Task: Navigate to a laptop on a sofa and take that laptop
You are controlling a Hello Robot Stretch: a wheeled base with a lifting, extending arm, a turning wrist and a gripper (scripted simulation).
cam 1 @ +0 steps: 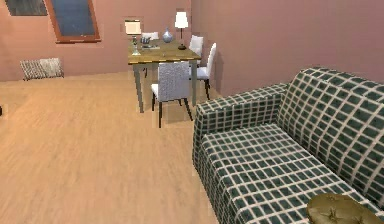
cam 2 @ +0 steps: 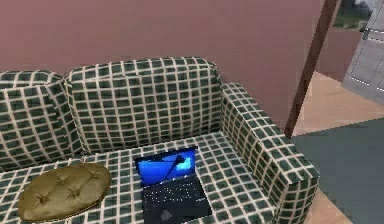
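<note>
A black laptop [cam 2: 171, 184] lies with its lid up on the seat of a green and cream checked sofa [cam 2: 130, 100]. Its screen glows blue and faces the front of the seat. It sits toward the arm side view's right end of the seat, near the sofa's armrest [cam 2: 262, 140]. To its left lies an olive tufted cushion [cam 2: 66, 190]. The same sofa [cam 1: 300, 140] fills the forward view's lower right, with the olive cushion [cam 1: 345, 210] at the bottom corner.
Ahead in the forward view, a wooden dining table [cam 1: 160, 55] with white chairs [cam 1: 172, 85] and two lamps stands by the pink wall. Bare wood floor [cam 1: 90, 150] spreads to the left. A brown post [cam 2: 308, 70] and grey flooring lie past the sofa's armrest.
</note>
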